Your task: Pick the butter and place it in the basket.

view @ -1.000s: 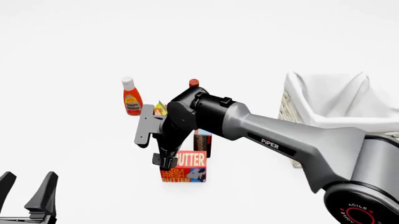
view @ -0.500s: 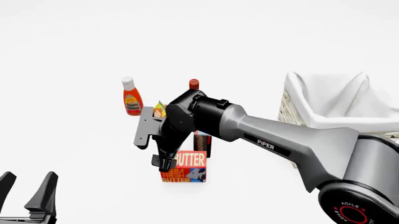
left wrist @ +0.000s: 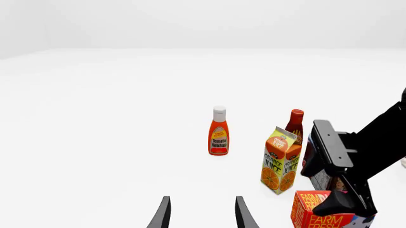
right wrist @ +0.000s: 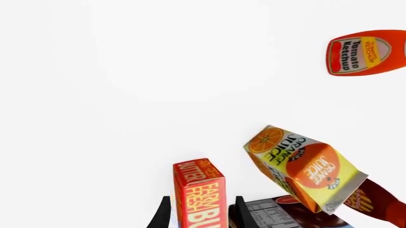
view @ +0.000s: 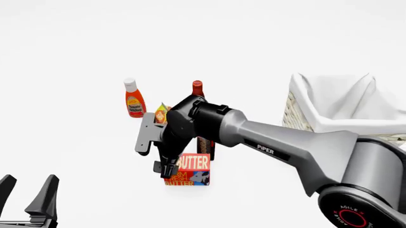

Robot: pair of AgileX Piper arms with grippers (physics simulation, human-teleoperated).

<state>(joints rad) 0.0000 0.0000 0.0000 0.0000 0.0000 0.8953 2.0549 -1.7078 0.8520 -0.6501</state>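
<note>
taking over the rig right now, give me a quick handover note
Right gripper: open, its fingers straddle the butter, not shut on it yet.
Left gripper: open, idle, low near the table's near-left, holding nothing.
Butter stands on the table in front of the orange juice carton. Basket sits to the right.
Done: approach and alignment.
Left: close on the butter, lift, carry right, release in the basket.

White table (view: 76,142) with groceries, basket (view: 298,114)

butter (view: 192,169) front centre, juice carton (view: 161,113) and ketchup (view: 133,99) behind left, basket (view: 336,114) right
</note>
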